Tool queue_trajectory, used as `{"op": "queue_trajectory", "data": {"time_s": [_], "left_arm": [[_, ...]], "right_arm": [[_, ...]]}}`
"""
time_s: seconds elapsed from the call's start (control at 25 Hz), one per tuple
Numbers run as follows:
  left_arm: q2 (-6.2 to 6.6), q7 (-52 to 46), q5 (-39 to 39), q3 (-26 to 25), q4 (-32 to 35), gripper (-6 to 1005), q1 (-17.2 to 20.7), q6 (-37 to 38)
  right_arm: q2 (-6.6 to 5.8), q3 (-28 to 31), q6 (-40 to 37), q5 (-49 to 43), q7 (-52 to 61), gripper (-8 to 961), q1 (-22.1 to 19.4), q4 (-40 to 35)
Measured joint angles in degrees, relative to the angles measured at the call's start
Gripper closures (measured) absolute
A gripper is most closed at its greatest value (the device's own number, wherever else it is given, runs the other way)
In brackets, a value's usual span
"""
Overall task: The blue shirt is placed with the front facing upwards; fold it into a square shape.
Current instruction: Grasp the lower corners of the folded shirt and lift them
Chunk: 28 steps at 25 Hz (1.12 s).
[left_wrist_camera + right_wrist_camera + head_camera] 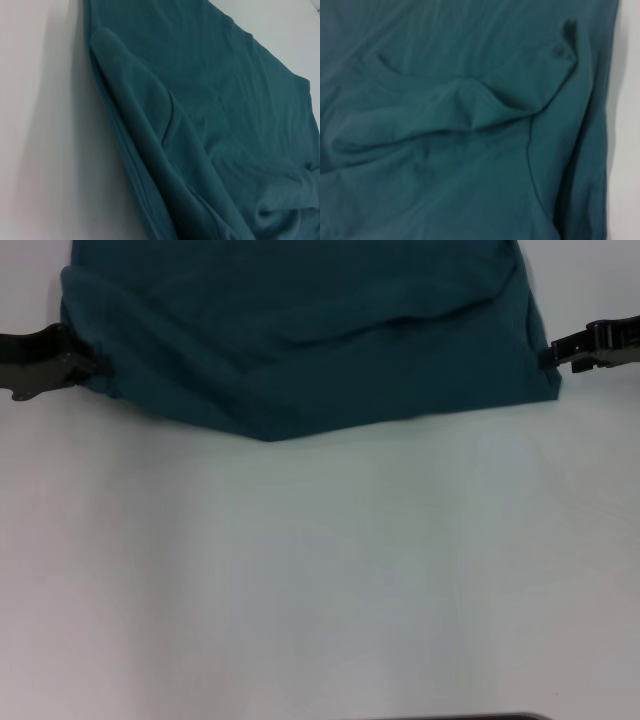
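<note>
Blue shirt bunched at the far edge of the white table, folds sagging toward the near side. Left gripper pinching its left edge; right gripper part open at its right edge.

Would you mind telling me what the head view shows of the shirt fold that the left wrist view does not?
Only the head view shows both grippers: the left gripper at one side edge of the blue shirt, the right gripper at the opposite edge, with the near edge sagging to a point between them and a broad stretch of white table in front. The left wrist view shows, close up, the layered folds and a curved seam in the fabric along the shirt's edge. Both show the teal shirt lying on the white table, with no lettering visible.
</note>
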Motion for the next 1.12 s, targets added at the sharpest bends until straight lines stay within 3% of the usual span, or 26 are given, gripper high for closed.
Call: {"op": "queue_trajectory", "data": {"time_s": [0.28, 0.52, 1.12], "left_arm": [[-0.1, 0.42, -0.36, -0.05, -0.04, 946, -0.07, 0.04], [-0.12, 0.47, -0.39, -0.05, -0.05, 945, -0.28, 0.14], [-0.03, 0.44, -0.43, -0.05, -0.05, 944, -0.57, -0.34]], "right_arm": [[1.22, -0.24, 3.38, 0.19, -0.48, 368, 0.11, 2.04], [3.27, -1.1, 7.68, 0.22, -0.66, 371, -0.02, 2.9], [3.56, -1.29, 8.0, 3.83, -2.01, 381, 0.77, 6.55]]}}
